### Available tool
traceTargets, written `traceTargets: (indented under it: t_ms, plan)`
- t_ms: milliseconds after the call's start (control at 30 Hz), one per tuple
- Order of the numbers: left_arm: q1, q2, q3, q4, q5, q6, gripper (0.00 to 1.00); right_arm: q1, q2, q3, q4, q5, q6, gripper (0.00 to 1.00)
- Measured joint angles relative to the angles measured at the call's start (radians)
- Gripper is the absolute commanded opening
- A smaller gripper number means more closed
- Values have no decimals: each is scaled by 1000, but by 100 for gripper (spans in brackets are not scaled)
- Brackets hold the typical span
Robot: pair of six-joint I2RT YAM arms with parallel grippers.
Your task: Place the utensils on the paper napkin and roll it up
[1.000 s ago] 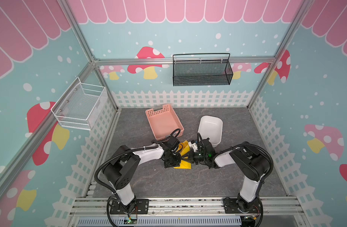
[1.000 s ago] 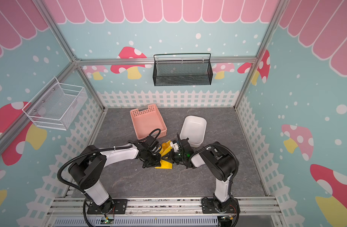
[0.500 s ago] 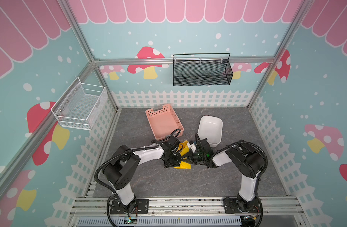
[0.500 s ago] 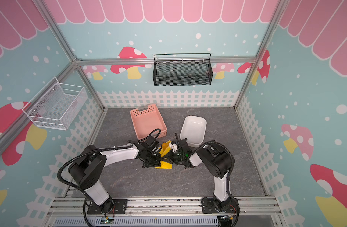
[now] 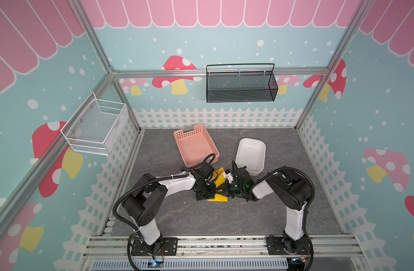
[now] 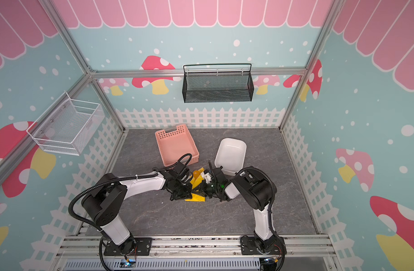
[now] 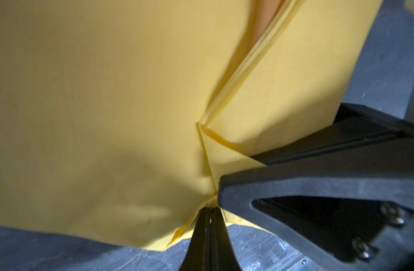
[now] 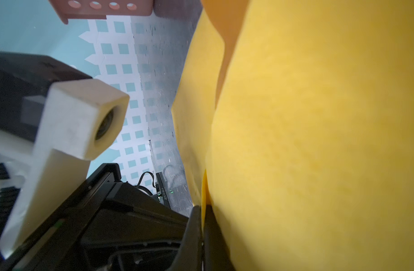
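Pinching the near edge of the paper napkin (image 5: 217,199) with both arms, I have my left pincer (image 7: 210,211) fully closed on one flap and my right pincer (image 8: 202,211) fully closed on the flap next to it, the two tips just beside each other above the tabletop (image 5: 201,218). The sheet is raised into a trough between them. Its crease runs away from me toward the gap between the pink basket (image 5: 195,146) and the white tub (image 5: 250,152). An orange spoon (image 6: 196,173) shows its bowl at the far end of that crease and seems to lie along it; any other cutlery is hidden. Neither arm is nearer, so I judge the roll must go sideways across that axis, one flap carried over the other.
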Motion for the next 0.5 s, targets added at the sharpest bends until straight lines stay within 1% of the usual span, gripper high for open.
traceTargets:
  t_ms: [200, 433, 500]
  plan:
    - [0, 0, 0, 0, 2, 0, 5, 0, 13, 11, 13, -5, 0, 0]
    - [0, 0, 0, 0, 2, 0, 5, 0, 14, 11, 16, -8, 0, 4]
    - [1, -4, 0, 0, 2, 0, 5, 0, 15, 11, 18, -9, 0, 7]
